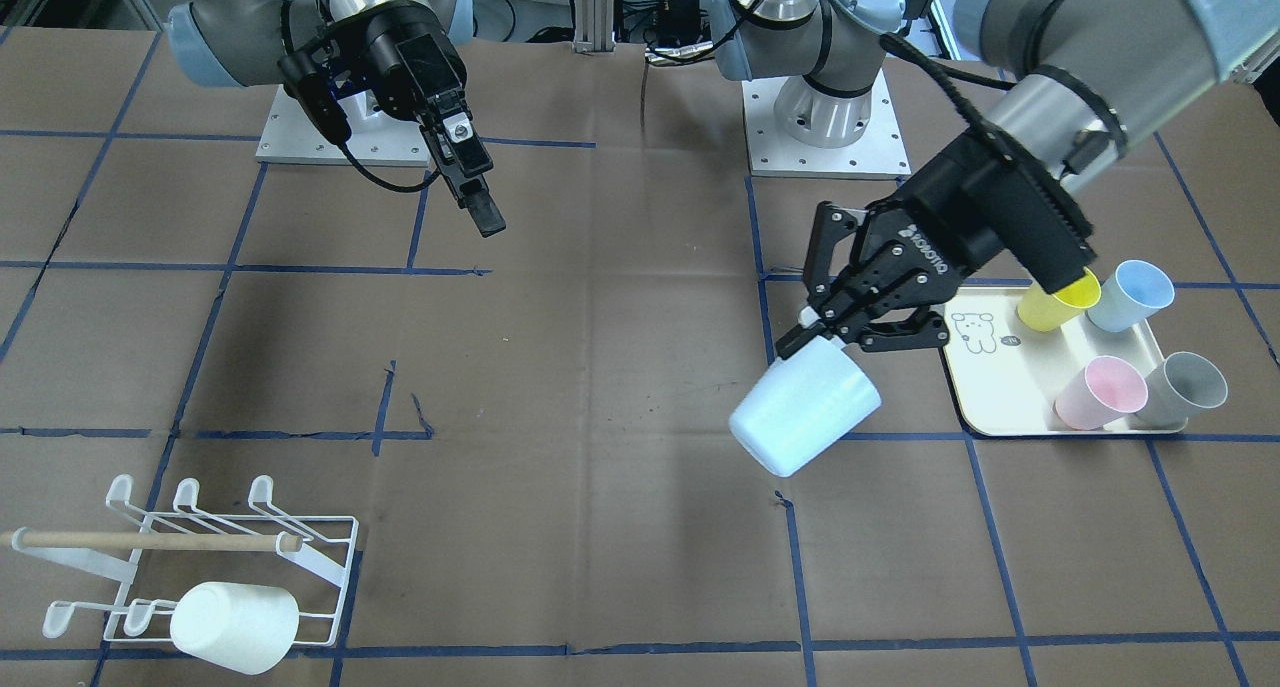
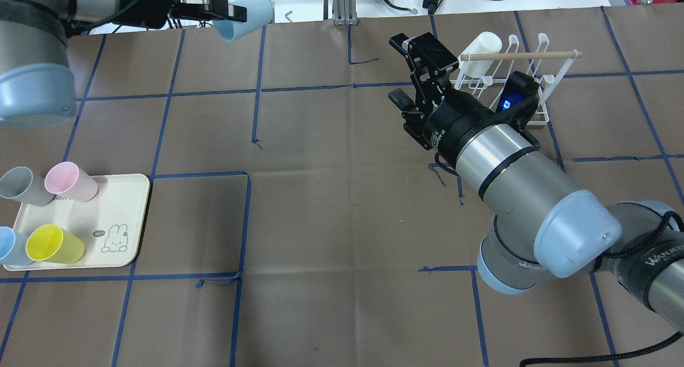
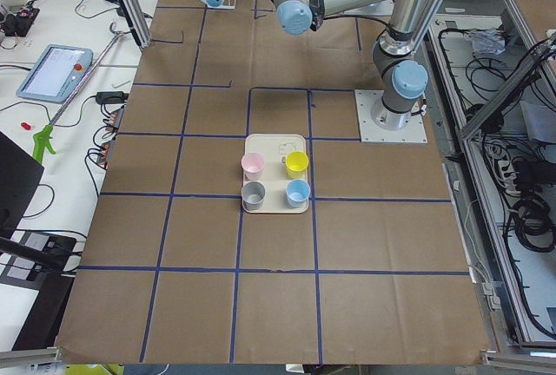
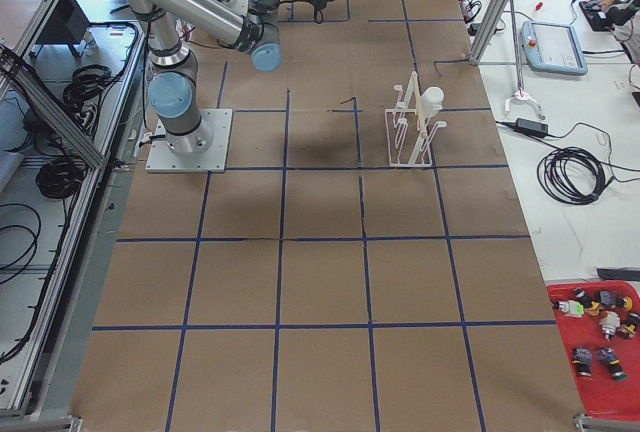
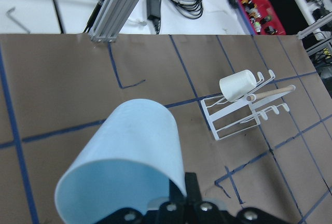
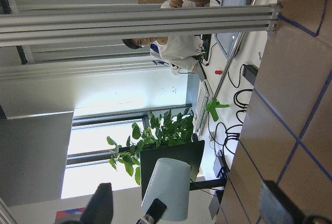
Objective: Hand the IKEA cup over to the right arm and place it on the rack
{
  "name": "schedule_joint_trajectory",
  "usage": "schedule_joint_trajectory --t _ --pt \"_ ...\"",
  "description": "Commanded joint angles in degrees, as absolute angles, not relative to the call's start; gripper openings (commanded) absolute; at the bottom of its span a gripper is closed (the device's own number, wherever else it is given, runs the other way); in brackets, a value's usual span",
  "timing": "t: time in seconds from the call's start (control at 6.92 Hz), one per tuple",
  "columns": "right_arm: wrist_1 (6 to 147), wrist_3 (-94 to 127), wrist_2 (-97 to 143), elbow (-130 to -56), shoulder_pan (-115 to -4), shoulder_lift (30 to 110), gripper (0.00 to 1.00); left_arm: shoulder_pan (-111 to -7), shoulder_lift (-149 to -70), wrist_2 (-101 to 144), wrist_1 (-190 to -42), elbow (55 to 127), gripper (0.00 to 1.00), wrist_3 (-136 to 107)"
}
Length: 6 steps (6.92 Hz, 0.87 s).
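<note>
Left claw (image 1: 806,333) holds the pale blue cup (image 1: 805,417) by its rim, clear of the tabletop (image 1: 600,367)
The cup sticks out past the fingertips, tilted, its base pointing away from the claw and its mouth toward it; the wrist view shows one finger pinching the rim wall. The right claw (image 2: 396,68) hangs well apart from the cup, across the middle of the tabletop, its fingers spread wide with nothing between them. The rack (image 1: 330,567) stands on the right arm's side, a white cup (image 1: 235,627) lying on its prongs. Well away from the left claw sits a tray (image 1: 1000,407) with four more cups
</note>
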State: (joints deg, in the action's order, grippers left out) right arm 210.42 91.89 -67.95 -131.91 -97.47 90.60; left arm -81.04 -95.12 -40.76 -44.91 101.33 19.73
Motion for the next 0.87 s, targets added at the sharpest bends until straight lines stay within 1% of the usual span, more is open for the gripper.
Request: schedule_joint_trajectory --t 0.0,0.14,0.29,0.72 --pt "210.15 93.52 -68.03 -131.84 -97.82 90.35 1.00 -86.89 -95.88 -39.28 -17.89 112.71 0.00 9.56" --pt "209.97 93.60 -68.03 -131.66 -97.82 90.26 1.00 -88.40 -95.80 -39.64 -7.40 116.85 0.00 3.23" --pt "206.75 93.60 -67.94 -131.40 -97.82 90.26 1.00 -89.72 -94.76 -39.64 -4.16 120.37 0.00 2.21" --pt "198.92 93.43 -67.68 -130.61 -97.91 89.65 1.00 -91.84 -93.69 -39.81 -3.96 121.99 0.00 1.93"
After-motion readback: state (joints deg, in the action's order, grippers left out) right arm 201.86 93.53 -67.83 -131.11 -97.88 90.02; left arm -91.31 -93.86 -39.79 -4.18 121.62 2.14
